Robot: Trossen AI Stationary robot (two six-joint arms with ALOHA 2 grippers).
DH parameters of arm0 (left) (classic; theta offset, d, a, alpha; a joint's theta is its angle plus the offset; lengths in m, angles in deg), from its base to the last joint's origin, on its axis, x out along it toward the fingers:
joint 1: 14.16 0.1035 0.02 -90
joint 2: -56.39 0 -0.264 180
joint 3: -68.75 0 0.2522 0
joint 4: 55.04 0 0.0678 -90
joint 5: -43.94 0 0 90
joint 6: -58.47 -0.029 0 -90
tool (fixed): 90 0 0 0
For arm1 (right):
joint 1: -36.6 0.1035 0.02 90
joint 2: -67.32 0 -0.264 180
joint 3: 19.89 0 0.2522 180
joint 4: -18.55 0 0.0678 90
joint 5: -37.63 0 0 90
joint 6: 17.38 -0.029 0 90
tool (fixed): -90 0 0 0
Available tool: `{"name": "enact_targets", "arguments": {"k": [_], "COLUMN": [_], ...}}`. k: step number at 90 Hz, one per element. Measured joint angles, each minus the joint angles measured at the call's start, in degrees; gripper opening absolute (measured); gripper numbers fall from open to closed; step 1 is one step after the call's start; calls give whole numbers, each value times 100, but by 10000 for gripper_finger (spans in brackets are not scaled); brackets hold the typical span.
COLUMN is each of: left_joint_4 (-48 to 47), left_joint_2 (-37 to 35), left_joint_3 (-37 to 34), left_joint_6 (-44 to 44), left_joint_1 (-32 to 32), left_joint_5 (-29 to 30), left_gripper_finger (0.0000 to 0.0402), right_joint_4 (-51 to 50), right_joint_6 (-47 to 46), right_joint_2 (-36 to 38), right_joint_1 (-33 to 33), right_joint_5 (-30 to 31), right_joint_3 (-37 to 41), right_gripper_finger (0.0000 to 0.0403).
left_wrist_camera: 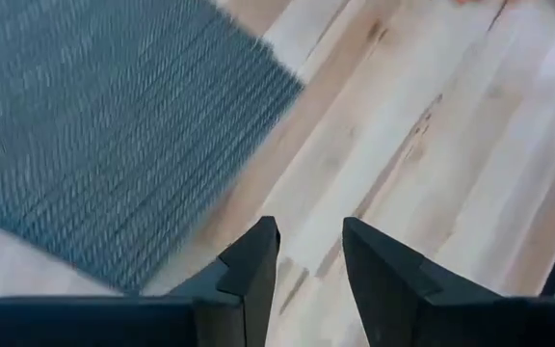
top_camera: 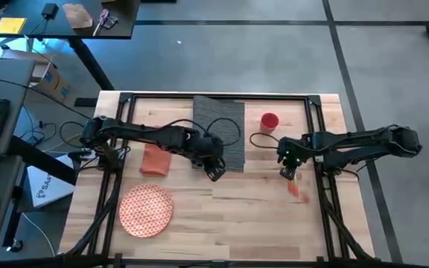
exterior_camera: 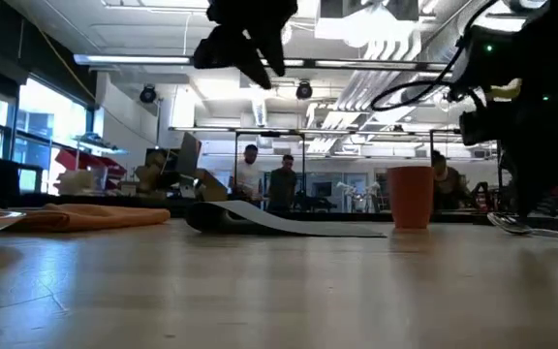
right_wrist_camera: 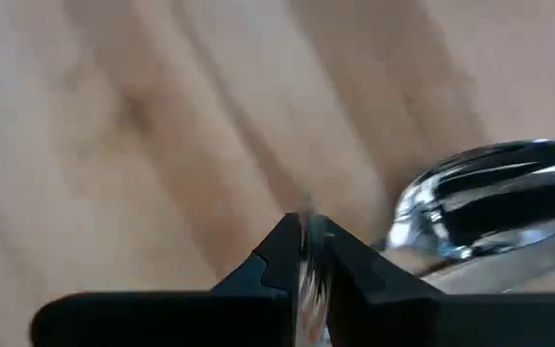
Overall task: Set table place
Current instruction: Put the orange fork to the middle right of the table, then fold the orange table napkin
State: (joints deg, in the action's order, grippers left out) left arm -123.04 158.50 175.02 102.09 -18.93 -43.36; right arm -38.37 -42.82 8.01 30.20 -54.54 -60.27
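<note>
The dark grey placemat (top_camera: 219, 131) lies at the far middle of the table (top_camera: 237, 223); in the low view its one end (exterior_camera: 211, 215) curls up. My left gripper (top_camera: 215, 173) hangs open above the bare wood just off the mat's near right corner (left_wrist_camera: 258, 58), with nothing between its fingers. The orange napkin (top_camera: 156, 161) lies left of the mat, the patterned plate (top_camera: 146, 210) at the near left, and the red cup (top_camera: 269, 121) stands at the far right. My right gripper (top_camera: 289, 173) is down at the orange-handled cutlery (top_camera: 297, 190), shut on one piece. My right gripper pinches a thin silver metal part of one piece of cutlery (right_wrist_camera: 306, 265) between its two fingertips, coming from above and pointing down. Which piece it is cannot be told. A spoon bowl (right_wrist_camera: 494, 202) lies right beside the fingers on the wood.
Black rails (top_camera: 320, 141) run along the table's sides under both arms. Bare wood lies between the plate and the cutlery along the near half. Beyond the table there are desks and people (exterior_camera: 264, 179) in the room.
</note>
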Motion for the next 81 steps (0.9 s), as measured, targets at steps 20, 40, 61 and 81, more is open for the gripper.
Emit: {"name": "enact_targets", "arguments": {"k": [20,40,61,81], "left_joint_4": [-634,-1255,-2116,-2315], "left_joint_2": [0,-17,-204,-601], "left_joint_3": [0,0,-140,-1328], "left_joint_6": [135,-17,-113,-510], "left_joint_1": [140,413,906,1962], "left_joint_5": [-84,-123,-186,-712], "left_gripper_finger": [108,108,108,108], "right_joint_4": [-116,-128,-343,-288], "right_joint_6": [-536,-1292,-1875,-1909], "right_joint_2": [-70,-56,136,434], "right_joint_1": [2,2,2,17], "right_joint_5": [423,353,245,336], "right_joint_3": [27,19,-488,-1379], "right_gripper_finger": [113,196,230,231]}}
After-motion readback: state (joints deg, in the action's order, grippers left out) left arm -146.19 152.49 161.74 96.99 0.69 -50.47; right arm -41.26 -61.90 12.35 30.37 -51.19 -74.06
